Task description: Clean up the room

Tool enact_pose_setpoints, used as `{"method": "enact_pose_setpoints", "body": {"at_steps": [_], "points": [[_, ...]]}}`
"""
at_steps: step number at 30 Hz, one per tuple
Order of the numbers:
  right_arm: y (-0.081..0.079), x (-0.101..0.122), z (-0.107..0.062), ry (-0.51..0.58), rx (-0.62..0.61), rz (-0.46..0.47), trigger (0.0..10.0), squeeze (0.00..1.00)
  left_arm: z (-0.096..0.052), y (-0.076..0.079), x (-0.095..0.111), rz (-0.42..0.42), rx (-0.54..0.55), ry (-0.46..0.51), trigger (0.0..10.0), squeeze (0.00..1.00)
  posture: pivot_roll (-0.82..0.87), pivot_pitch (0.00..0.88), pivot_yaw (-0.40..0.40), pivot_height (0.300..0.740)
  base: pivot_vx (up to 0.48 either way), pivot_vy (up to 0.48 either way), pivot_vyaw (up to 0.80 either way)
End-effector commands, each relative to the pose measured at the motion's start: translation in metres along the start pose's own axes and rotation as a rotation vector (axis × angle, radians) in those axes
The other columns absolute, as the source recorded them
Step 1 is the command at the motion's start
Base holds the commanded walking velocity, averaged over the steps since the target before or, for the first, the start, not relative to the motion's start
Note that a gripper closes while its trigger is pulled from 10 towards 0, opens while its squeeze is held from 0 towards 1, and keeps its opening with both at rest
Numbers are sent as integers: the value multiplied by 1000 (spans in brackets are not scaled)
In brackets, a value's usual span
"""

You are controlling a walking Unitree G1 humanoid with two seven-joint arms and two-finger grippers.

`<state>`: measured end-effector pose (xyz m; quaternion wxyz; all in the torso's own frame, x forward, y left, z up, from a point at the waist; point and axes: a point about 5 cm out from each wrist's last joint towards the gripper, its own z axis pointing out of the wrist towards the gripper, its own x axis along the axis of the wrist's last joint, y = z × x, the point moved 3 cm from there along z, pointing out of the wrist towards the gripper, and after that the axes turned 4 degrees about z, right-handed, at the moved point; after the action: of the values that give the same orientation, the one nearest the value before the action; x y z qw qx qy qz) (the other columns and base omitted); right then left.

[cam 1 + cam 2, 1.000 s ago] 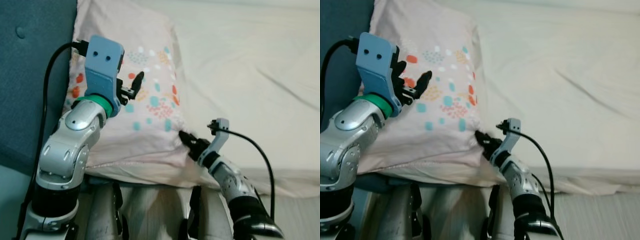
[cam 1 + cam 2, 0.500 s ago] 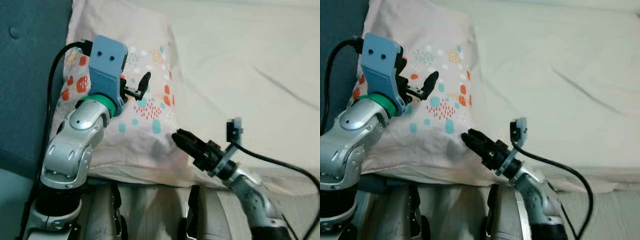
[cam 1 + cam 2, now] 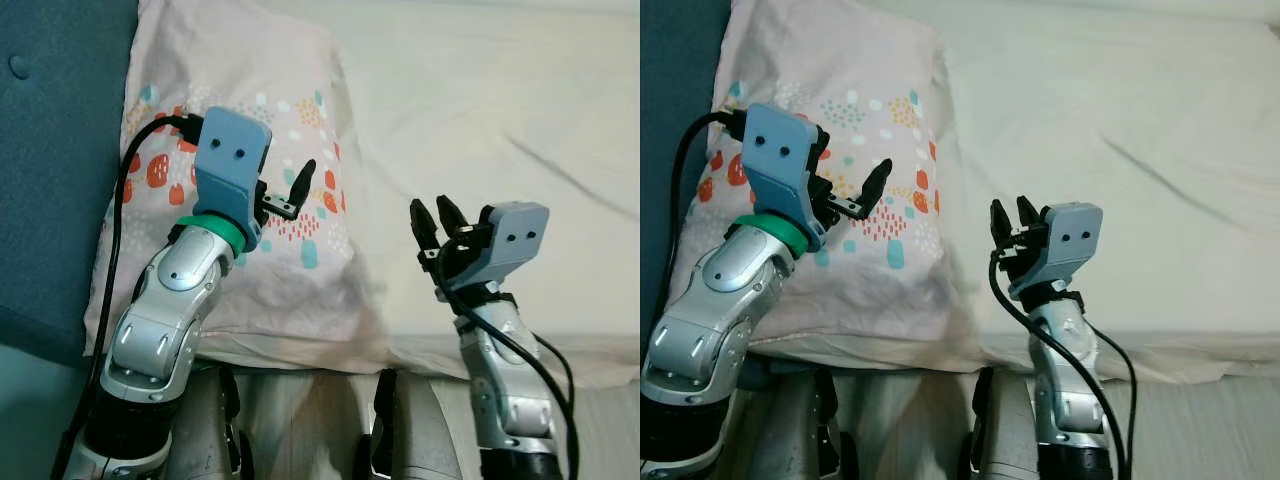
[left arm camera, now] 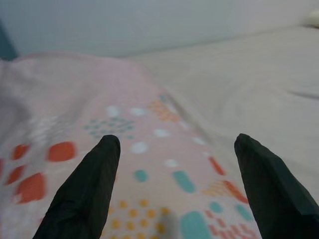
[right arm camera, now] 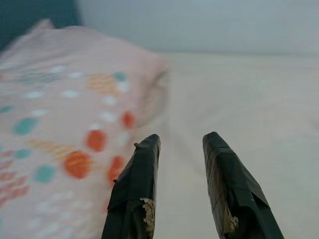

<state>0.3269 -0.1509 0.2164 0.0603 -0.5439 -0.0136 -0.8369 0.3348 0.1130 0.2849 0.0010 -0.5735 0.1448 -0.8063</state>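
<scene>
1. While your left gripper (image 3: 290, 192) hangs over the pillow (image 3: 230, 120) with its fingers spread wide and nothing between them, your right gripper (image 3: 432, 222) stands raised beside the pillow's edge, fingers slightly parted and empty.
2. Note the pillow: pale pink, printed with orange, teal and white dots and dashes, lying flat at the bed's left end against the dark teal headboard (image 3: 50, 150).
3. The cream sheet (image 3: 500, 130), lightly creased, covers the bed to the pillow's right.
</scene>
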Motion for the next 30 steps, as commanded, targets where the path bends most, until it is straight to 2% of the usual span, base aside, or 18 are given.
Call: {"method": "enact_pose_setpoints", "body": {"at_steps": [1,2,4,5,7,9,11,16,17,21,30], "points": [[14,-4,-5,-1,-87,-73,10000,0,-4,-6,-17,-37,11,-54,10000,0,24,177,6,585,0,0,0],[16,-5,-7,5,-107,-107,10000,0,-9,-9,-28,-34,-2,-85,10000,0,9,166,-4,590,0,0,0],[16,-5,-7,5,-107,-107,10000,0,-9,-9,-28,-34,-2,-85,10000,0,9,166,-4,590,0,0,0],[16,-6,-8,8,-104,-114,10000,0,-14,-10,-38,-21,-16,-114,10000,0,9,166,-4,595,0,0,0],[14,-13,-12,10,-122,-170,10000,0,-27,-7,-58,58,-40,-155,10000,0,16,140,-17,605,0,0,0],[14,-13,-12,10,-122,-170,10000,0,-27,-7,-58,58,-40,-155,10000,0,16,140,-17,605,0,0,0],[14,-24,-19,-16,-135,-179,10000,0,-37,-4,-71,107,-50,-169,10000,0,25,122,-25,615,0,0,0],[13,-31,-22,-36,-136,-182,10000,0,-40,-3,-78,79,-39,-182,10000,0,24,113,-25,625,0,0,0],[11,-33,-21,-36,-139,-187,10000,0,-37,0,-85,46,-15,-197,10000,0,18,107,-25,635,0,0,0],[12,-35,-20,-35,-144,-197,10000,0,-36,2,-94,7,27,-222,10000,0,18,103,-30,655,0,0,0],[14,-41,-22,-38,-149,-212,10000,0,-36,10,-102,-2,46,-213,10000,0,16,101,-36,690,0,0,0]]}}
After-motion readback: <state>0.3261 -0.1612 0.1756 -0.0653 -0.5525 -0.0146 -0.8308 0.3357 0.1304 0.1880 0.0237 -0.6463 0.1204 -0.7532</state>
